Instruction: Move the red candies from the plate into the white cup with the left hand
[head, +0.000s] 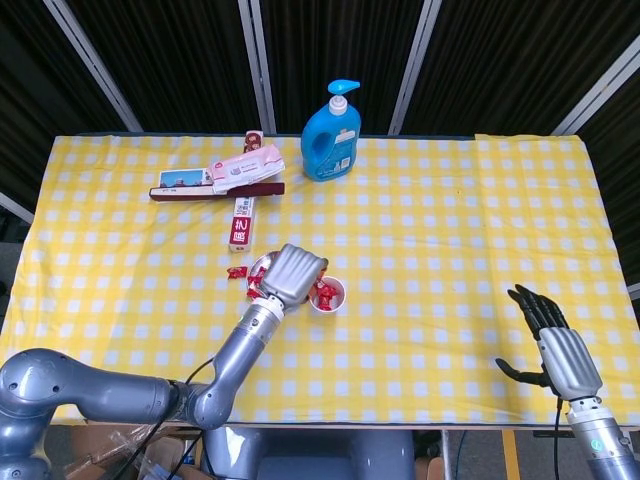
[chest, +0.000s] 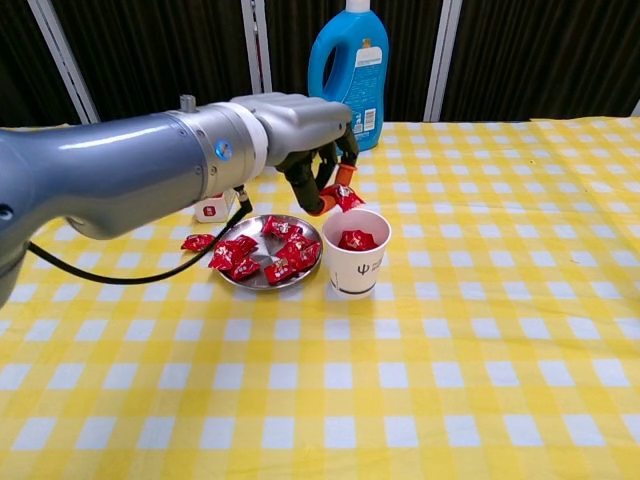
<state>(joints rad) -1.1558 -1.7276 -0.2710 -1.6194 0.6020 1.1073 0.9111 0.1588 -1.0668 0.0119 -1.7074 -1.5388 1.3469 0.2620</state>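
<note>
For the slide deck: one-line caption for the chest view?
Left hand holds a red candy just above the white cup, beside the plate of candies.

A yellow checked tablecloth (head: 420, 250) is seen from above. The left hand (head: 293, 273) is held over the metal plate (head: 259, 266) of red candies (head: 256, 283), just beside the white cup (head: 328, 294) — one candy (head: 237, 272) lies off the plate. A blue pump bottle (head: 332, 137) stands at the back. The right hand (head: 553, 335) is spread at the table's near edge.
</note>
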